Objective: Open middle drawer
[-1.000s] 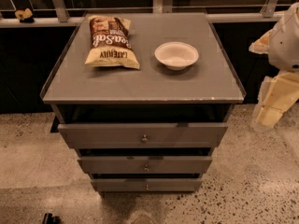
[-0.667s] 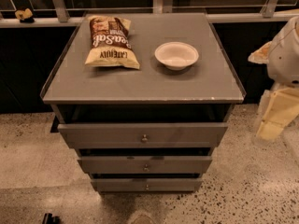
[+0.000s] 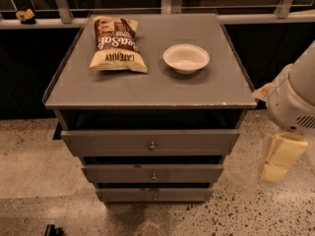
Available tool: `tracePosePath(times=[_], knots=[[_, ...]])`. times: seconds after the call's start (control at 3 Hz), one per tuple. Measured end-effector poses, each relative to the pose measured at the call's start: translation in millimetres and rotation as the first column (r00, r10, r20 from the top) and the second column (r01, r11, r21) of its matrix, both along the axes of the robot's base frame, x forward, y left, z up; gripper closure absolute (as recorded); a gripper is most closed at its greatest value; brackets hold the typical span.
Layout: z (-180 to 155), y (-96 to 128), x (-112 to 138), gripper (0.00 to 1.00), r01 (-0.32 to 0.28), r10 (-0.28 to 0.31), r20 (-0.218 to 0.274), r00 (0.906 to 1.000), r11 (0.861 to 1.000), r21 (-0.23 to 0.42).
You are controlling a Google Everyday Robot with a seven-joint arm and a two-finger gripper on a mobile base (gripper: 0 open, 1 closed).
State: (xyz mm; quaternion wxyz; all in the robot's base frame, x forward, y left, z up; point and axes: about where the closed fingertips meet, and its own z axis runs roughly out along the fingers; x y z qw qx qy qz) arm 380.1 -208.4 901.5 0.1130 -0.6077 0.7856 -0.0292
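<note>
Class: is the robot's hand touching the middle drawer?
Apart. The camera view shows the hand hanging right of the cabinet, with bare floor between it and the middle drawer.

The bench [image 3: 147, 90] has a smooth, matt grey painted top. The middle drawer [image 3: 118, 173] wears the same dull grey, and its small knob [image 3: 153, 176] is bright metal. The crisp bag [image 3: 117, 45] is crinkled, glossy foil; the bowl [image 3: 186, 58] is smooth matt white. The floor [image 3: 39, 171] is speckled stone. Off to the bench's right, clear of it, hangs the pincer [image 3: 276, 163], matt cream plastic.
</note>
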Motion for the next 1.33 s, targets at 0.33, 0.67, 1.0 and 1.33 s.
tracePosePath(times=[0.33, 0.67, 1.0, 1.33], knots=[[-44, 0, 0, 0.00, 0.026, -0.026, -0.005, 0.9997, 1.000, -0.005], [-92, -2, 18, 0.00, 0.072, -0.072, -0.009, 0.9974, 0.997, -0.025], [-140, -10, 42, 0.00, 0.130, -0.132, -0.028, 0.9909, 0.990, -0.061], [-178, -21, 60, 0.00, 0.226, -0.230, -0.052, 0.9719, 0.972, -0.062]])
